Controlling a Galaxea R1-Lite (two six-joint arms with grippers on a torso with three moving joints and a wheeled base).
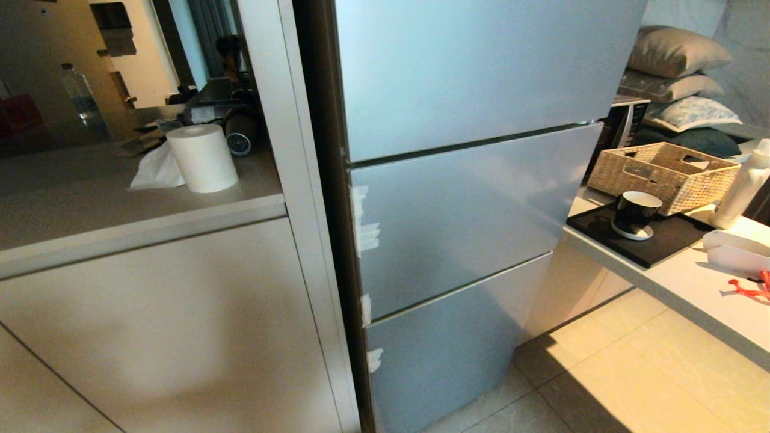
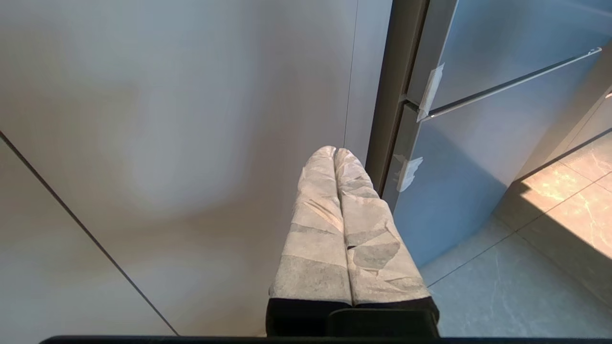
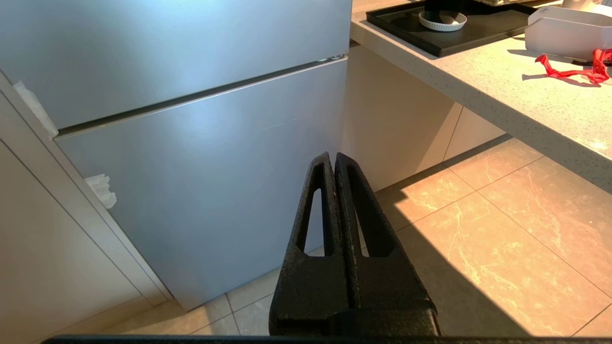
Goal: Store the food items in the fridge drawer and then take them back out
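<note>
- Head view: you face the fridge [image 1: 475,198] with all three silver-blue panels shut, so the fridge drawer is hidden behind them and nothing of it shows. I judge the task has not begun; a panel has to come open first.
- Bits of white tape [image 1: 366,231] sit along the fridge's left edge; their purpose you cannot tell from here.
- No red fruit is in sight. On the surface [image 1: 680,282] to your right, a wicker basket [image 1: 665,174] stands at the back edge, a black mug [image 1: 634,213] on a dark tray [image 1: 656,240] in front of it, and a white container [image 1: 737,252] near the front edge; the basket's inside is mostly hidden, so food could lie there.
- A paper roll [image 1: 203,157] stands on the left counter, well apart from the fridge.
- Neither arm reaches into this view.
- Left wrist view: the left tool [image 2: 335,152], its fingers [image 2: 315,229] wrapped in pale tape, is closed and empty, hanging low before the cabinet door just beside the fridge's edge. It is moving.
- Right wrist view: the right tool [image 3: 333,157] is black, pressed closed on nothing, pointing at the lowest panel's outer corner and the floor tiles.
- A red ribbon-like scrap [image 3: 573,67] lies near the surface's front edge; what it is stays unclear, but it is not the fruit.
</note>
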